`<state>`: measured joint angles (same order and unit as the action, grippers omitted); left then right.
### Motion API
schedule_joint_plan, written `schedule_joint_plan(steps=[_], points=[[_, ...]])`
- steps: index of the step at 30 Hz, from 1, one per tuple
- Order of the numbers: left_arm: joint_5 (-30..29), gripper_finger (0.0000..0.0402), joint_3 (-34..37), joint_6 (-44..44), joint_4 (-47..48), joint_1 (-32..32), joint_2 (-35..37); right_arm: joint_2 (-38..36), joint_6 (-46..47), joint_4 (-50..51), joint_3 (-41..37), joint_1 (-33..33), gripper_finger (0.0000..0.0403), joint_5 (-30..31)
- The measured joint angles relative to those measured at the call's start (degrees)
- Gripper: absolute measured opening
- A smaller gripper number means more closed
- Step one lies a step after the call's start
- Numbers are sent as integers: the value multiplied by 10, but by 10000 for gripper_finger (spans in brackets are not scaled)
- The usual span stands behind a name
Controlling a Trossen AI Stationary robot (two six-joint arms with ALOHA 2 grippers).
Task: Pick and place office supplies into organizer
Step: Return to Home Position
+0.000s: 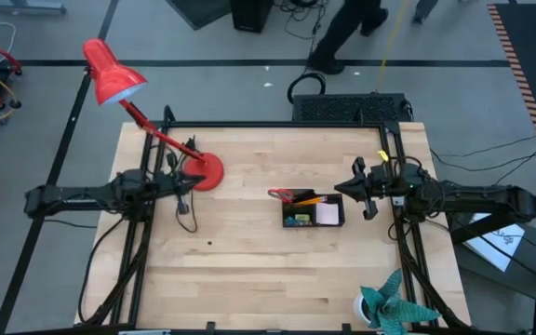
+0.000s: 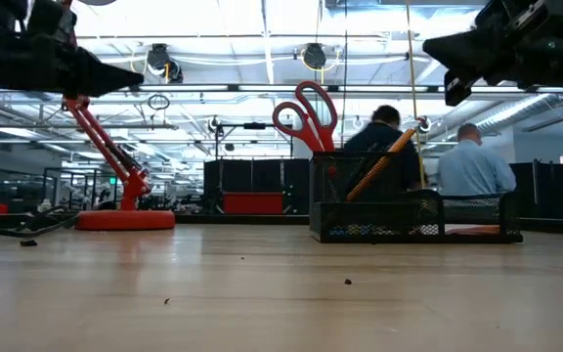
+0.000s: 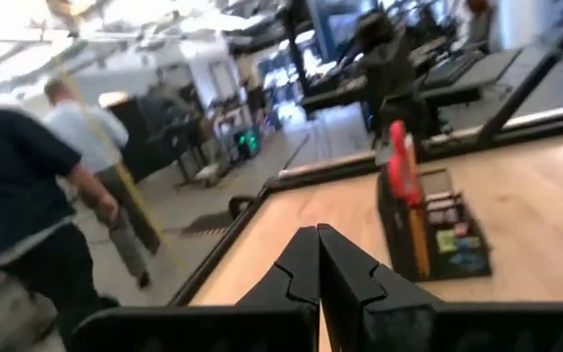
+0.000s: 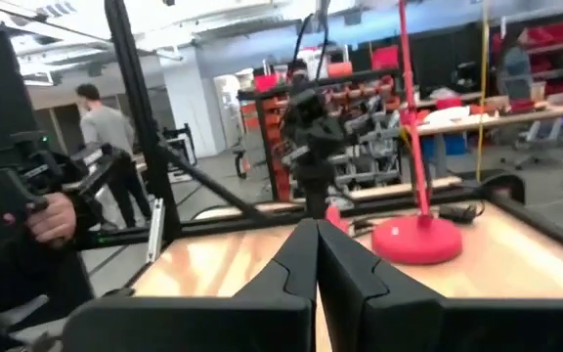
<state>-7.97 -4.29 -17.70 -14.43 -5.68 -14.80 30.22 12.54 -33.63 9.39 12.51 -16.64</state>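
Observation:
The black organizer [image 1: 313, 211] stands right of the table's middle. It holds red-handled scissors [image 2: 306, 115] and an orange pencil [image 2: 384, 161], both upright, a pale pink note pad [image 1: 328, 215] and small coloured pieces. The left wrist view shows the organizer [image 3: 436, 235] ahead. My left gripper [image 1: 192, 181] hovers shut above the table at the left, by the lamp's base, pointing level toward the organizer; it holds nothing [image 3: 318, 256]. My right gripper [image 1: 347, 186] hovers shut just beyond the organizer's right end, pointing toward the table's left, and it too holds nothing [image 4: 316, 252].
A red desk lamp [image 1: 207, 172] stands at the far left, its head [image 1: 112, 74] reaching past the table's far edge. A teal spiky object [image 1: 394, 307] sits at the near right corner. A black box with cables [image 1: 352, 107] lies beyond the far edge. People show in the room behind.

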Motion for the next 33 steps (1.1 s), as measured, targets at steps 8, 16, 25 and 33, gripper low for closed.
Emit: schedule_joint_plan(steps=[8, 16, 25, 33], points=[[28, 0, -1, -25, 86, 2, 123, -62, -34, 90, 0, -3, 0, 15], [62, 0, 0, 16, 154, -10, 146, -105, -29, 75, -41, -1, 0, 16], [49, 2, 0, 33, 161, -11, 145, -112, -10, -1, -82, 6, 0, 14], [47, 17, 0, 36, 160, -11, 145, -113, -32, -20, -83, 5, 0, 15]])
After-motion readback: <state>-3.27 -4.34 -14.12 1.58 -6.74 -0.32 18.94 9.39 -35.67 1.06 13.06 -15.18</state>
